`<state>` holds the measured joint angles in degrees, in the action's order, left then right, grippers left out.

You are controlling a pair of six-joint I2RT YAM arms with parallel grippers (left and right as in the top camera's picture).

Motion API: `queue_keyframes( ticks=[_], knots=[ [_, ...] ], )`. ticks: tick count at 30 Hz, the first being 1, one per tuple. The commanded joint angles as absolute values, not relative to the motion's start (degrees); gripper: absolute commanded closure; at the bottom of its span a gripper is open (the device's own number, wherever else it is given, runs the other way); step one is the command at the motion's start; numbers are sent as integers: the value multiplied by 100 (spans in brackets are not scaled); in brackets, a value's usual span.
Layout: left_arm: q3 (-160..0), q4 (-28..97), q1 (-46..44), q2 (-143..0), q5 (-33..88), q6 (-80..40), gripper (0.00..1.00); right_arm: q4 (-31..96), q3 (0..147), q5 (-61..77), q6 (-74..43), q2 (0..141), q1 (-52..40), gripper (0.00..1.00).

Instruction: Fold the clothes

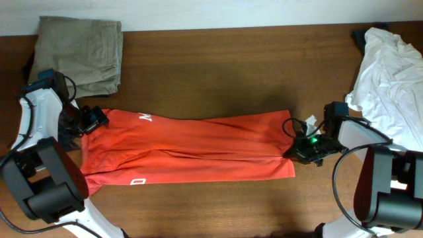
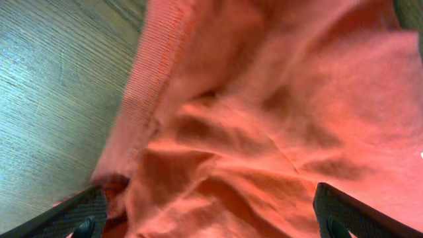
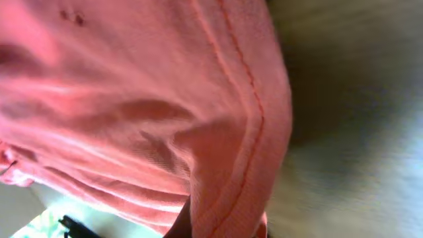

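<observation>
The clothes [image 1: 192, 145] are a red-orange T-shirt lying as a long band across the middle of the table, white lettering showing near its left end. My left gripper [image 1: 89, 122] is at the shirt's left end. In the left wrist view its fingers [image 2: 79, 215] stand wide apart over rumpled red cloth [image 2: 264, 119], so the left gripper [image 2: 211, 221] is open and grips nothing. My right gripper [image 1: 295, 151] is at the shirt's lower right corner. In the right wrist view the stitched hem [image 3: 244, 132] fills the frame, with the right gripper [image 3: 218, 228] shut on it.
Folded khaki trousers [image 1: 79, 49] lie at the back left corner. A heap of white cloth [image 1: 390, 73] sits at the right edge, close behind the right arm. The brown wooden table [image 1: 218, 66] shows behind and in front of the shirt.
</observation>
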<state>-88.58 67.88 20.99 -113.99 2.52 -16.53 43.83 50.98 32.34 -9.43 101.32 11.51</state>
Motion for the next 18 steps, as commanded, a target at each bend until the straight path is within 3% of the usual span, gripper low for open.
queue_keyframes(
  ticks=[1,4,6,13,18],
  knots=[
    [-8912,6779,2115,-11323,215,-1671,1,5017,5806,2187,-1146,10160,1492,96],
    [-8908,6770,2115,-11323,215,-1671,1,6536,7166,1522,-1094,10160,1925,96],
    [-8908,6770,2115,-11323,217,-1671,1,7231,7926,1474,-1103,10151,1531,96],
    [-8908,6764,2115,-11323,215,-1671,1,6912,8055,1490,-1695,10162,-1153,96],
    [-8908,6768,2115,-11323,215,-1671,1,6547,8025,1496,-2338,10165,-2423,95]
  ],
)
